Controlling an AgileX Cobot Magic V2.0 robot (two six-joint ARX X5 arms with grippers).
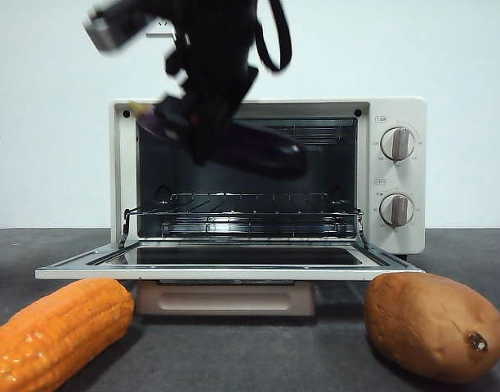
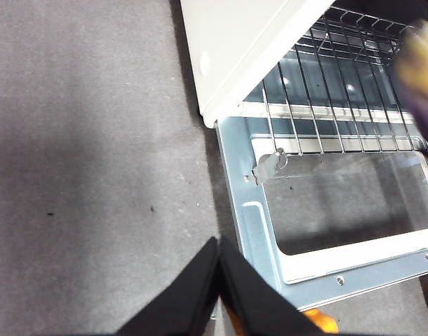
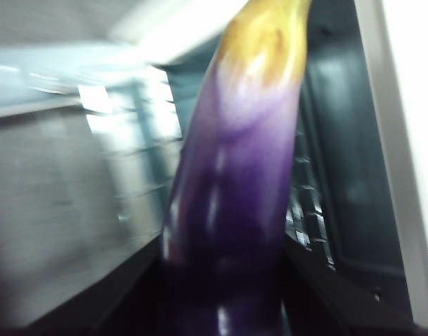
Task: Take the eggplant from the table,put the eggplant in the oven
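The glossy purple eggplant (image 1: 262,151) hangs slanted in front of the oven's open mouth, above the wire rack (image 1: 242,204); its pale yellowish stem end points up and left. My right gripper (image 1: 193,122) comes from above and is shut on it near the stem half. In the right wrist view the eggplant (image 3: 235,196) fills the space between the dark jaws, blurred. The cream oven (image 1: 397,114) stands with its door (image 1: 234,269) folded down flat. My left gripper (image 2: 217,259) is shut and empty over the grey table (image 2: 95,140), beside the oven's left corner (image 2: 235,49).
An orange corn cob (image 1: 58,327) lies at the front left and a brown sweet potato (image 1: 434,327) at the front right, both before the lowered door. The left wrist view shows the rack (image 2: 333,98) and door glass (image 2: 340,210).
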